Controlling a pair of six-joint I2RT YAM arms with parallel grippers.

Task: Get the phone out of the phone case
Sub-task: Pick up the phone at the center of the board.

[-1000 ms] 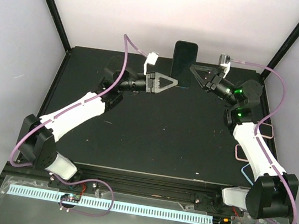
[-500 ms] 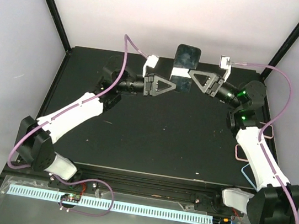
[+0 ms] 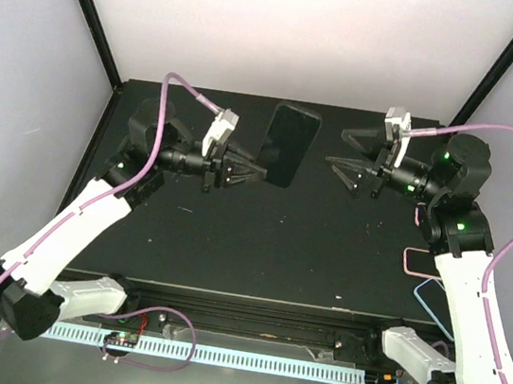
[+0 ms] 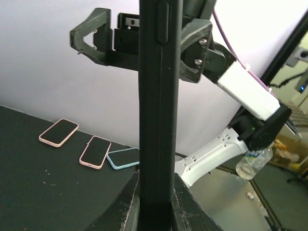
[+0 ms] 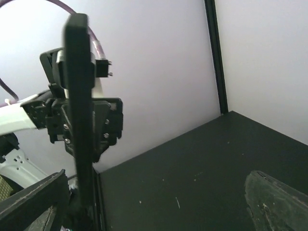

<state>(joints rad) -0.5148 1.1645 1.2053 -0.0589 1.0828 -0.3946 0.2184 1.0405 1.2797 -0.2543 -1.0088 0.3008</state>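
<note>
Left gripper (image 3: pixel 259 169) has its jaws clamped narrow on the lower edge of the black phone (image 3: pixel 287 144). The right gripper (image 3: pixel 340 152) has its jaws spread wide with nothing between them.

I cannot make out any brand or writing on the phone from any view.

The phone is a plain dark slab with rounded corners, held upright and clear of the black table (image 3: pixel 277 252), over its far half. In the left wrist view it (image 4: pixel 155 96) stands edge-on between the fingers (image 4: pixel 126 204). That view shows a long oval side button near the top and a fine seam running down the edge. I cannot tell from here whether that seam is the case lip.

The right gripper sits to the right of the phone, level with it and apart from it.

Well to the right of the phone and nearer the arm bases, two pink-cased phones (image 4: pixel 58 132) (image 4: pixel 95 151) and a light-blue-cased phone (image 4: pixel 123 158) lie flat in a row.
</note>
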